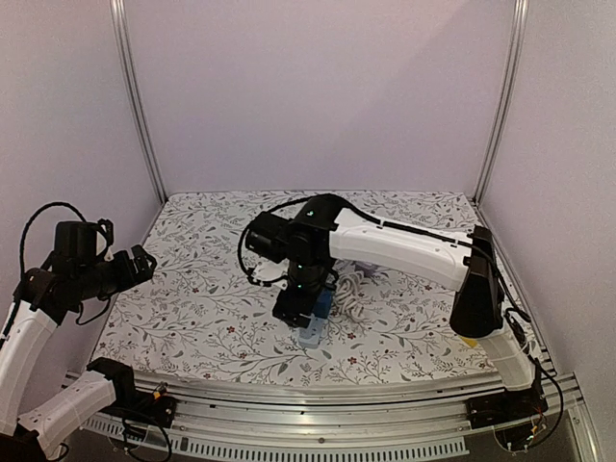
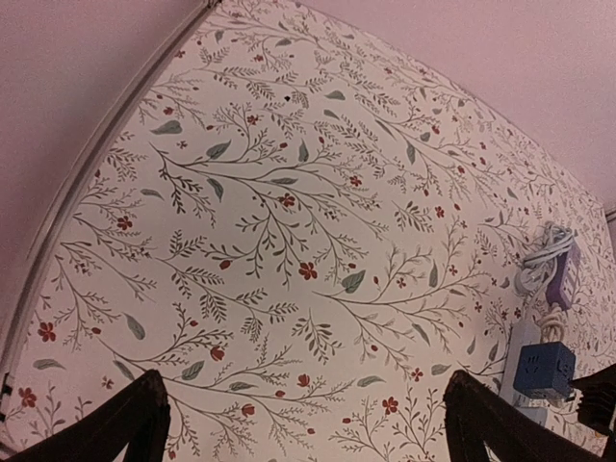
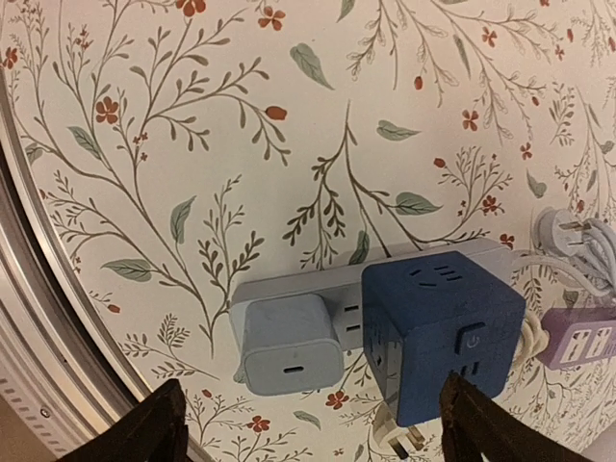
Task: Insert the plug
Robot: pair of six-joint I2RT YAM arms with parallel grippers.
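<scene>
A pale blue charger plug (image 3: 289, 346) sits seated in the left end of a white power strip (image 3: 289, 281) lying on the flowered table. A dark blue cube adapter (image 3: 438, 327) rests against the strip beside it, with loose prongs showing under its lower edge. My right gripper (image 3: 310, 423) hovers just above the plug, its fingers spread wide on either side and touching nothing. From above, the right gripper (image 1: 303, 303) hides most of the strip. My left gripper (image 1: 142, 265) hangs open at the far left, away from everything; in its own view the left gripper (image 2: 303, 423) holds nothing.
A purple power strip (image 3: 577, 342) with a coiled white cable (image 3: 568, 241) lies just right of the cube. The table's metal front rail (image 3: 38, 337) runs close to the plug's left. Enclosure walls stand around the table.
</scene>
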